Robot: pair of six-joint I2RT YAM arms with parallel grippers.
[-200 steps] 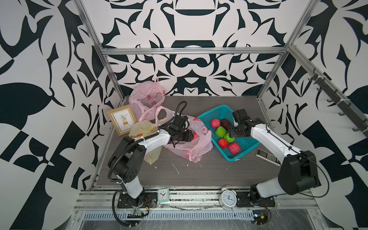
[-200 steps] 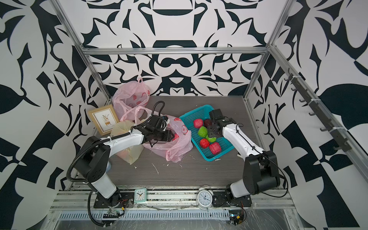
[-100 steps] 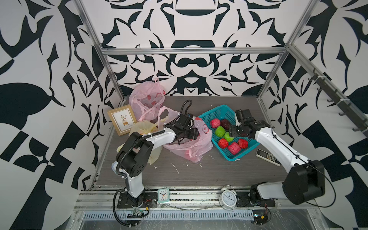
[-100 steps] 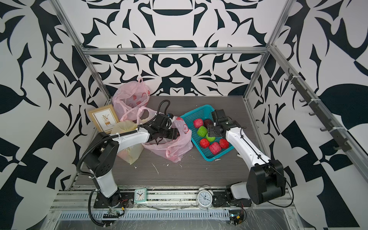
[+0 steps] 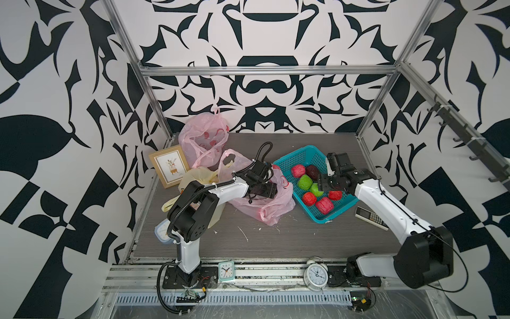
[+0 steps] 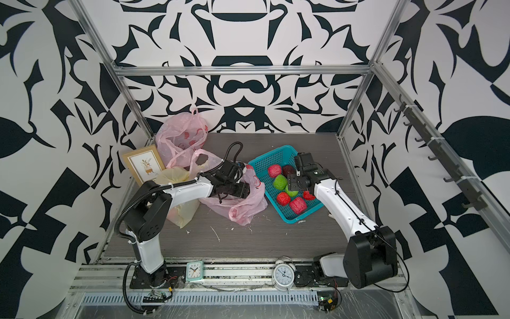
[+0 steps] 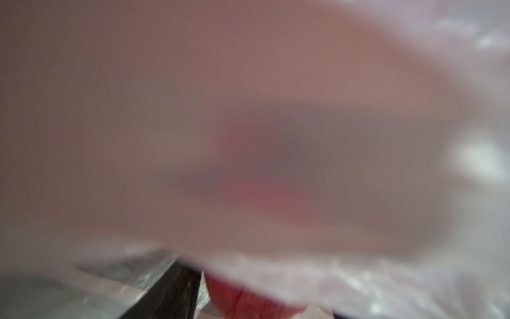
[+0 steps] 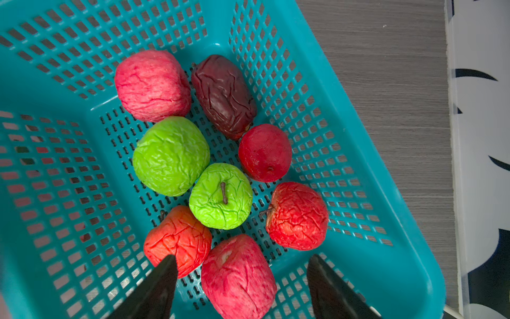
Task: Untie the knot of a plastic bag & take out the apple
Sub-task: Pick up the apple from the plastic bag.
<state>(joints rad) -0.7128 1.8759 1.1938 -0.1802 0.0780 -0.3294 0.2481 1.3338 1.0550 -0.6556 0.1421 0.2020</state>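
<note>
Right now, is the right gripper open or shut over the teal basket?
Open. In the right wrist view the right gripper has its fingers spread apart above the basket, holding nothing.

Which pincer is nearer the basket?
Right. The right pincer hangs over the basket; the left pincer is beside it, at the pink bag.
</note>
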